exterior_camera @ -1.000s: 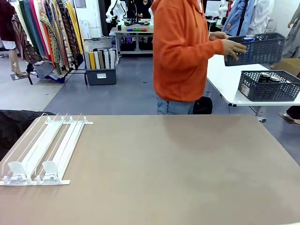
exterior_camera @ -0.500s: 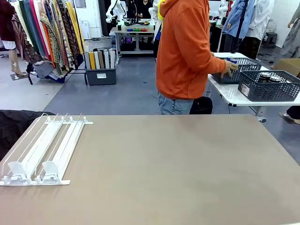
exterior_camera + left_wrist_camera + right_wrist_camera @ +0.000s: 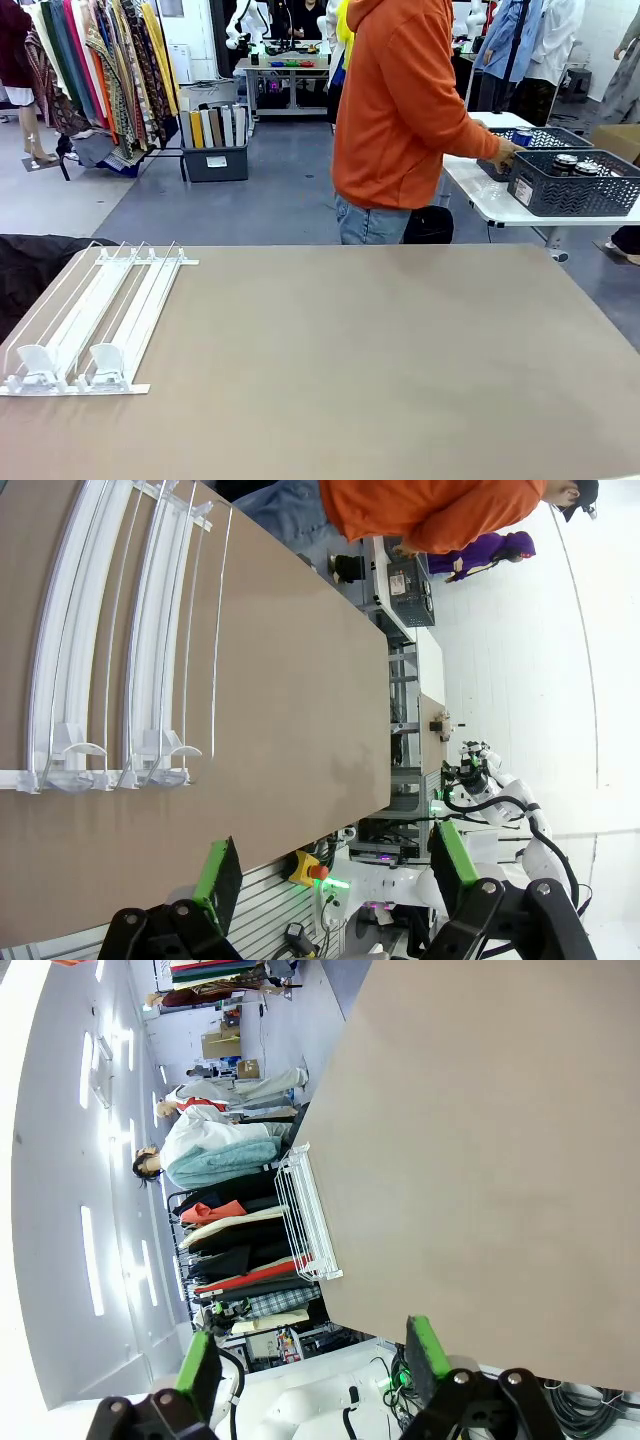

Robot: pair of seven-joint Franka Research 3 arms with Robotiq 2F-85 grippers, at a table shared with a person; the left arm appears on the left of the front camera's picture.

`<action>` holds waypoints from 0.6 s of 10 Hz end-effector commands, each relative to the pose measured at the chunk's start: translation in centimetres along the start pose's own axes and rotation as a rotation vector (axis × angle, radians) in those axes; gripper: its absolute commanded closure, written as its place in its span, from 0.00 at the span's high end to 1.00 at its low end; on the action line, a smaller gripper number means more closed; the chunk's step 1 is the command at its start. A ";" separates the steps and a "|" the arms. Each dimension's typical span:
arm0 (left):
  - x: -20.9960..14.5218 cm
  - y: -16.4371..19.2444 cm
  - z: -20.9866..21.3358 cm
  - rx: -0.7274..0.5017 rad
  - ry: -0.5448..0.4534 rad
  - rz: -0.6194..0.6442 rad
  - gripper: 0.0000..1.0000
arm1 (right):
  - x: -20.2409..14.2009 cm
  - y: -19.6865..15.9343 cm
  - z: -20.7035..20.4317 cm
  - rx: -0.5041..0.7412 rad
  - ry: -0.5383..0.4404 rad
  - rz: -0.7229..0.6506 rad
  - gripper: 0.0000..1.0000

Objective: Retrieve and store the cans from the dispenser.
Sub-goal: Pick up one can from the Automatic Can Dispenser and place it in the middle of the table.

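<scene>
Dispenser (image 3: 95, 320): flat white plastic rack, long parallel rails, curved stoppers at near end, lanes bare, on smooth matte tan table (image 3: 380, 370), robot's left. Cans (image 3: 575, 165): silver tops, inside dark grey mesh basket (image 3: 570, 190) on far white table beside person (image 3: 400, 110) in orange hoodie. Left gripper (image 3: 335, 865), right gripper (image 3: 312, 1355): green pads spread wide, nothing held.

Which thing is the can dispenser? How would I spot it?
Look at the big brown table and go to its left edge. The flat white plastic rack of long parallel rails lies there, with two small curved white stoppers at its near end; its lanes hold no cans.
</scene>
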State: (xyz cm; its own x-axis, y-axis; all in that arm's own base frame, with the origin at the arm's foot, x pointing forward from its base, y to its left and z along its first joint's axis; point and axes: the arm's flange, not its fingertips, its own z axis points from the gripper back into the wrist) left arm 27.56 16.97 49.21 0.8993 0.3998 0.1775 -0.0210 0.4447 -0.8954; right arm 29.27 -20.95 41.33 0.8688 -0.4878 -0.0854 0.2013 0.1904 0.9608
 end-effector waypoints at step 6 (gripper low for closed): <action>0.1 0.1 -0.1 -0.023 -0.010 -0.018 1.00 | -0.2 0.3 0.2 0.000 0.008 -0.004 1.00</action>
State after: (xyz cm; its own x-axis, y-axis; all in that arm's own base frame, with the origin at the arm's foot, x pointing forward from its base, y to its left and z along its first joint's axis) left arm 27.56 16.97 49.21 0.8993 0.3997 0.1776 -0.0209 0.4448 -0.8954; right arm 29.27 -20.95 41.33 0.8688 -0.4878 -0.0854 0.2013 0.1904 0.9608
